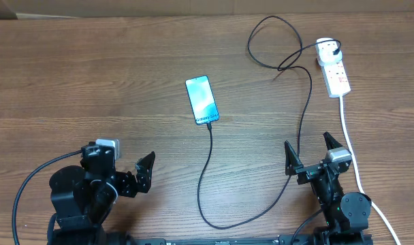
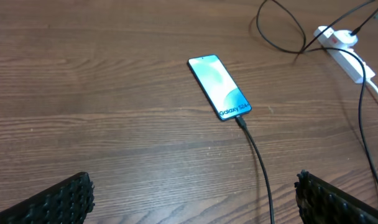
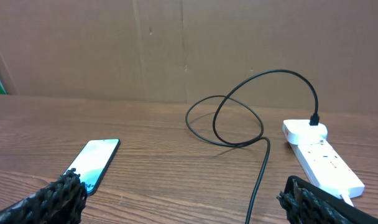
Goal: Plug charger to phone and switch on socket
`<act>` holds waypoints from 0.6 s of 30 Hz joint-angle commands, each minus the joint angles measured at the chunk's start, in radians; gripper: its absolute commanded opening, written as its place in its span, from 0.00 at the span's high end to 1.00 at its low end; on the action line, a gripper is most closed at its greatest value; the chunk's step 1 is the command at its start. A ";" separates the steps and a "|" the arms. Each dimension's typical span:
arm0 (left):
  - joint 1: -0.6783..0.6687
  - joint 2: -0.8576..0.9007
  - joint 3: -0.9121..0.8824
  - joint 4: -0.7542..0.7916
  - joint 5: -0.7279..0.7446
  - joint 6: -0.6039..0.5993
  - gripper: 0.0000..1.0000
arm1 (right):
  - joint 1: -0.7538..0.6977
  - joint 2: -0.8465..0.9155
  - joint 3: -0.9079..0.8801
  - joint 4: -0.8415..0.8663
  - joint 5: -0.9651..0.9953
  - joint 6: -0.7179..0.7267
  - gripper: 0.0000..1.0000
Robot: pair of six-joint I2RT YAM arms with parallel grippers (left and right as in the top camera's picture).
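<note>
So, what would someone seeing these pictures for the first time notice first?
The phone, its screen bright blue, lies in the middle of the table, the one vivid spot on brown wood. The black charger cable meets its near end, swings toward the near edge, then loops up to the white socket at the far right.

phone (image 1: 202,100): flat, lit | charger (image 2: 253,149): tip at phone | socket (image 1: 334,68): far right
</note>
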 commanded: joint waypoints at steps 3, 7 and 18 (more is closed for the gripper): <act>0.003 -0.009 -0.017 0.012 0.032 -0.011 0.00 | 0.006 -0.012 -0.010 0.004 -0.004 0.003 0.00; 0.003 -0.023 -0.018 0.015 0.052 -0.014 0.00 | 0.006 -0.012 -0.010 0.004 -0.004 0.003 0.00; -0.033 -0.144 -0.018 0.026 -0.040 -0.011 0.00 | 0.006 -0.012 -0.010 0.004 -0.004 0.003 0.00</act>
